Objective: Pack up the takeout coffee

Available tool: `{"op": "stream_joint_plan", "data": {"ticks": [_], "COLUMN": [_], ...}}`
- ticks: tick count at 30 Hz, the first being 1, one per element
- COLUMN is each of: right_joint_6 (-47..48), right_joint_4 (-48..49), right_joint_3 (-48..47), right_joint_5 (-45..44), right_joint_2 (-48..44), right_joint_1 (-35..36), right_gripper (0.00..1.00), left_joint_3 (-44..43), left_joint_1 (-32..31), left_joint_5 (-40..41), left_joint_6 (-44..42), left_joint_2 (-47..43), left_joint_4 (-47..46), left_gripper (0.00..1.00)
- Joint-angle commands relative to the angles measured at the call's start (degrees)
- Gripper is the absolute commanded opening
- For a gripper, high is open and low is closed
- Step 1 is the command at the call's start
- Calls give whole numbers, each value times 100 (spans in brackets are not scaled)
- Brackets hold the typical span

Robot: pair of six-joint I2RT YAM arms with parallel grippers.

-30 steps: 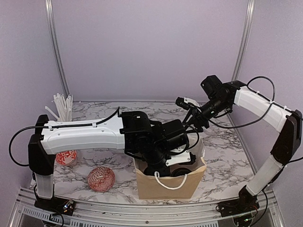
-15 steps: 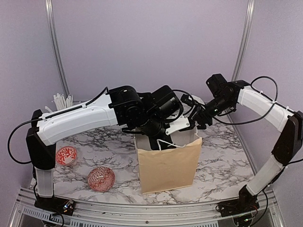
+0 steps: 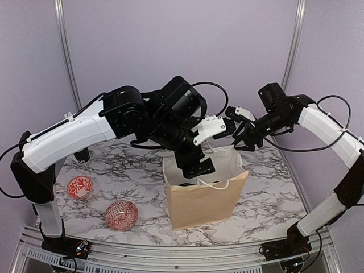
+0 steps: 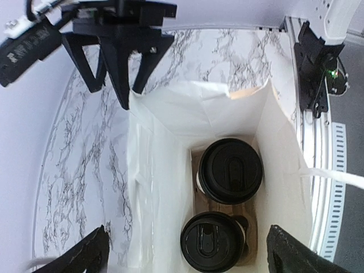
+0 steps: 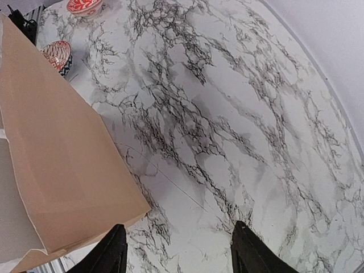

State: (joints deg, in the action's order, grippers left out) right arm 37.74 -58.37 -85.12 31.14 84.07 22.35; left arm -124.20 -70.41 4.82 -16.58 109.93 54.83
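Left claw (image 4: 186, 253): jaws spread wide and empty, poised directly above the open mouth of the tall tan paper bag with white cord handles (image 3: 200, 199). Between its fingers you look down on a white paper cup under a round black plastic lid (image 4: 230, 170) and its twin cup (image 4: 211, 242). They stand side by side at the bottom of the bag, both seated in the brown moulded-pulp carrier (image 4: 250, 230). Right claw (image 5: 179, 250): jaws partly apart with only bare stone between them, so it too grips nothing. It hangs just outside the bag's wall, near the far right rim.

Progress, as you may judge it: the coffee is inside the bag and upright, so the packing proper looks finished. What appears left is to draw both arms clear without catching a handle or tipping the bag.

Pose: your left arm slopes up from its base at the left, arches across, and bends its wrist steeply down over the bag. Your right arm reaches up and inward from the right, claw tilted toward the white black-veined marble worktop (image 3: 267, 187). One red-and-white patterned bowl (image 3: 79, 186) and a second bowl (image 3: 121, 214) sit well apart, to the left
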Motion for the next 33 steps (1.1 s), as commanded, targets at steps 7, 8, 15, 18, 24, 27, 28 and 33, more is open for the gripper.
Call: {"op": "stream_joint_plan", "data": {"ticks": [7,8,15,18,24,27,28,33], "right_joint_6": [-81,-81,-96,-100,-607,-768,-772,-1007], "right_joint_4": [193,202,299,313,886,1514,1759,3145], "right_joint_3": [223,255,480,509,624,975,1158,2289], "right_joint_5": [-262,-270,-299,-311,-195,150,205,346], "right_joint_2": [-352,-392,-629,-699,-964,-1265,-1412,-2101], "right_joint_1": [-91,-99,-108,-116,-574,-1146,-1307,-1833], "right_gripper": [61,61,61,61,60,60,61,83], "left_joint_3": [-48,-51,590,1004,1962,2464,2629,3310], "left_joint_1": [229,263,415,414,459,665,771,2007], "left_joint_5": [-827,-829,-820,-720,1452,2715,3009,3556], "left_joint_6": [707,808,1346,1438,1611,1891,1949,2555], "left_joint_2": [-685,-736,-1271,-1667,-2758,-3243,-3401,-4131], "left_joint_4": [-1029,-1034,-849,-710,-571,-526,-530,-491], "left_gripper": [97,97,95,92,98,99,99,96]}}
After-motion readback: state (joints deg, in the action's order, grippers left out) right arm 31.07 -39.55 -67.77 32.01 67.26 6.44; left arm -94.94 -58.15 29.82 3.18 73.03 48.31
